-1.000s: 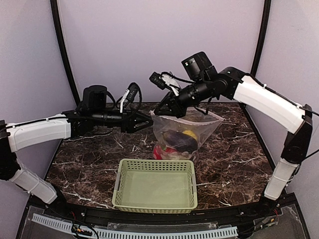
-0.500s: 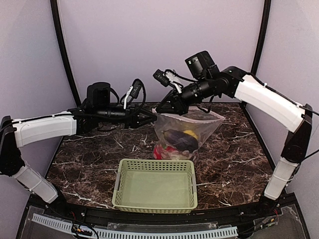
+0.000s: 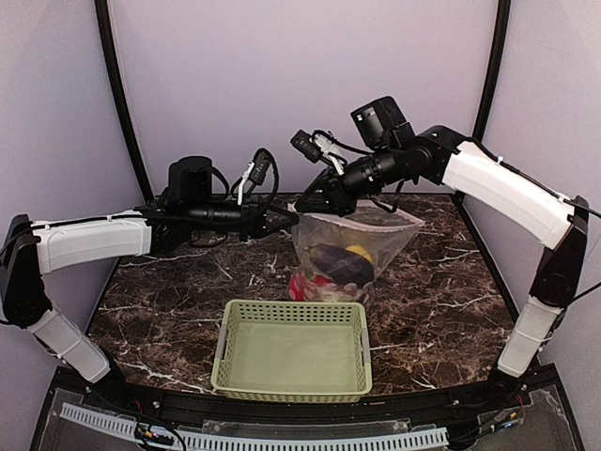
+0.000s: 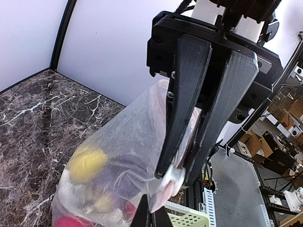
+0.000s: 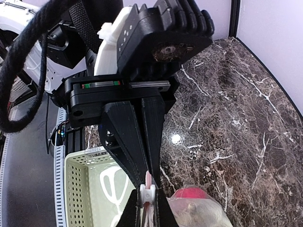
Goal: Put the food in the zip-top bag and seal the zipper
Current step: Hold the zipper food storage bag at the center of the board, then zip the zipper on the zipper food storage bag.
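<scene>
The left pincer [image 3: 285, 219] is squeezed shut. It pinches the pink zip strip [image 4: 166, 189] at one top corner of the bag [image 3: 371, 235]. The small white slider [image 5: 147, 192] sits right at its tips.

The right pincer [image 3: 308, 206] is squeezed shut too. It nips the same zip strip just beside the left pincer, so the two sets of tips nearly touch. In the left wrist view its two black fingers [image 4: 182, 118] come down to a point on the strip.

The bag hangs down below both pincers, and its bottom sits on the dark stone table [image 3: 169, 301]. From the pincers, the top edge of the bag runs out along the right arm's side. I cannot tell if that edge is zipped shut.

The food is inside the bag, lower than the pincers. The purple eggplant [image 3: 340, 263] lies in the middle. A yellow toy [image 3: 357, 252] peeks out just behind it. A red toy [image 3: 302, 285] is at the bottom, almost straight under the pincers.

The pale green basket [image 3: 293, 390] stands on the table, below the pincers and nearer to the arm bases, just beside the bottom of the bag
</scene>
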Tool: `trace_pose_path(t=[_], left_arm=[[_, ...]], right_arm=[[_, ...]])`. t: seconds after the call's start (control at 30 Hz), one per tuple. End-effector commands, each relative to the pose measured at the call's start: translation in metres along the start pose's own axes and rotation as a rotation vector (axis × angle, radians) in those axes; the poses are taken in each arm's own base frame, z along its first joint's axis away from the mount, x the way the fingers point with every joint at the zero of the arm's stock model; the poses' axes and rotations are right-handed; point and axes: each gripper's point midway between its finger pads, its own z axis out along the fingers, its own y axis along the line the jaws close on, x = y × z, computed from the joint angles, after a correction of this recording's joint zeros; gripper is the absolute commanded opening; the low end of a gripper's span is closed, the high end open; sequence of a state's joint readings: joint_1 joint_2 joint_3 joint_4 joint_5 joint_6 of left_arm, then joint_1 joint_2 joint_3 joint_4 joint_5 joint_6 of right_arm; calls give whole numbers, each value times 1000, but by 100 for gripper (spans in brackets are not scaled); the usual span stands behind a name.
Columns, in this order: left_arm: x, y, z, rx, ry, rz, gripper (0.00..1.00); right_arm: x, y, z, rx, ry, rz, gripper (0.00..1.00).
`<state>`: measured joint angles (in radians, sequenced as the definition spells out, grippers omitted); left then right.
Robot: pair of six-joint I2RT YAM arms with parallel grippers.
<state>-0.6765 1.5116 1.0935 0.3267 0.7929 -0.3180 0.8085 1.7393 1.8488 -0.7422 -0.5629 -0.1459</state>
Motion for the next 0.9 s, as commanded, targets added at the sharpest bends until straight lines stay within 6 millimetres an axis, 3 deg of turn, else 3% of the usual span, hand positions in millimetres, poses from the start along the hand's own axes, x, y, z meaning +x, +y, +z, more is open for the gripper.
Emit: trace_pose_path(t=[0.0,0.87], left_arm=[[-14,0,-3,-20,-48,33,1],[-13,15,-22,-147,-98,12,1]], right_arm=[[-5,-3,-12,33,-29,-7,0],[22,-16,-41,141,-7,32,0]])
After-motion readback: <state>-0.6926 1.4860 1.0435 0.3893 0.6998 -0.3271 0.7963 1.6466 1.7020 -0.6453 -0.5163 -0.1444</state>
